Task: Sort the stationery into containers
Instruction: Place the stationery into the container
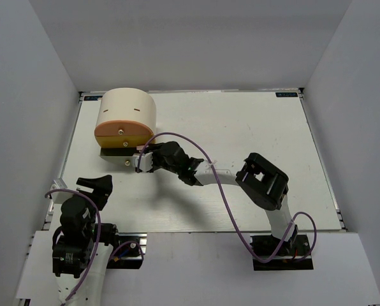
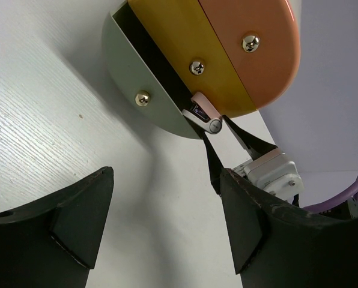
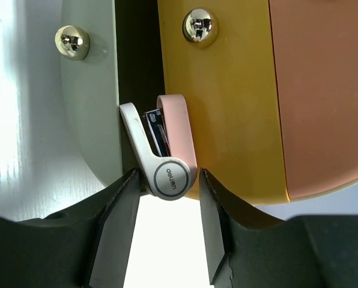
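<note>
The container is a cream half-cylinder box (image 1: pixel 125 115) with an orange top drawer (image 2: pixel 257 48), a yellow middle drawer (image 3: pixel 227 90) and a pale bottom drawer (image 3: pixel 89 108) pulled out. A small grey-and-pink piece (image 3: pixel 167 162) stands in the gap between the pale drawer and the yellow one; it also shows in the left wrist view (image 2: pixel 206 114). My right gripper (image 3: pixel 168 180) straddles its round hinge end with the jaws slightly wider than the piece, a sliver of gap at the right finger. My left gripper (image 2: pixel 167 180) is open and empty, high over the table at the front left (image 1: pixel 94 185).
The box stands at the far left of the white table (image 1: pixel 241 127). Each drawer has a small brass knob (image 3: pixel 198 25). The right arm (image 1: pixel 263 182) stretches across the table's middle toward the box. Grey walls surround the table on three sides.
</note>
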`<state>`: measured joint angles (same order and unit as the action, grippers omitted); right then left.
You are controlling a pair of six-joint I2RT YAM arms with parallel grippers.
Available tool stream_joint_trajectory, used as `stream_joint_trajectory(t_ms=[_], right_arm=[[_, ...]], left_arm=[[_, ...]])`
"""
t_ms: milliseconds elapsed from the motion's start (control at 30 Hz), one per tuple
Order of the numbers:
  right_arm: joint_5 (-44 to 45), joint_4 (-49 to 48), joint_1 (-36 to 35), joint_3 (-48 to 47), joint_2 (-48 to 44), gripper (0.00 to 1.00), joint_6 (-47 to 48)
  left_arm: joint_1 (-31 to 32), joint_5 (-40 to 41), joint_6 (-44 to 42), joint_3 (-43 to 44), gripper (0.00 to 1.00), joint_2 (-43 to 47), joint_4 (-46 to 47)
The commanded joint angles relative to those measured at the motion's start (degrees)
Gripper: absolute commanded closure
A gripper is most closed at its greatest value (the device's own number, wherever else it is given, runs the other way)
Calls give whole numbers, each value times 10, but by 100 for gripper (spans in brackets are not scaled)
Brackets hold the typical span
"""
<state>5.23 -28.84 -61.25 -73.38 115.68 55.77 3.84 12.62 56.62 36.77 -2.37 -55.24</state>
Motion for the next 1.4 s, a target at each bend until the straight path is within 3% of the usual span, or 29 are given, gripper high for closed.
stream_joint_trajectory(t_ms=[0, 133, 467, 833, 933, 1067, 1200, 1367], right_arm=[[6, -29, -6, -23, 1, 50, 3], [7, -31, -6, -23, -1, 46, 3], [-22, -2, -6, 6, -59, 49, -41], [-125, 85, 1, 34, -132, 50, -121], [-168, 118, 9, 19, -133, 60, -142], [-222, 176, 20, -13, -123, 83, -147], [-226, 192, 25, -34, -107, 97, -145], [-220, 200, 29, -55, -85, 100, -140]], left_arm=[[0, -1, 0, -3, 19, 0, 4], [0, -1, 5, -3, 19, 0, 4], [0, -1, 5, -3, 19, 0, 4], [0, -1, 5, -3, 19, 5, 4], [0, -1, 5, -3, 19, 11, -1], [0, -1, 5, -3, 19, 16, -1], [0, -1, 5, -3, 19, 16, -7], [0, -1, 5, -3, 19, 21, -7]])
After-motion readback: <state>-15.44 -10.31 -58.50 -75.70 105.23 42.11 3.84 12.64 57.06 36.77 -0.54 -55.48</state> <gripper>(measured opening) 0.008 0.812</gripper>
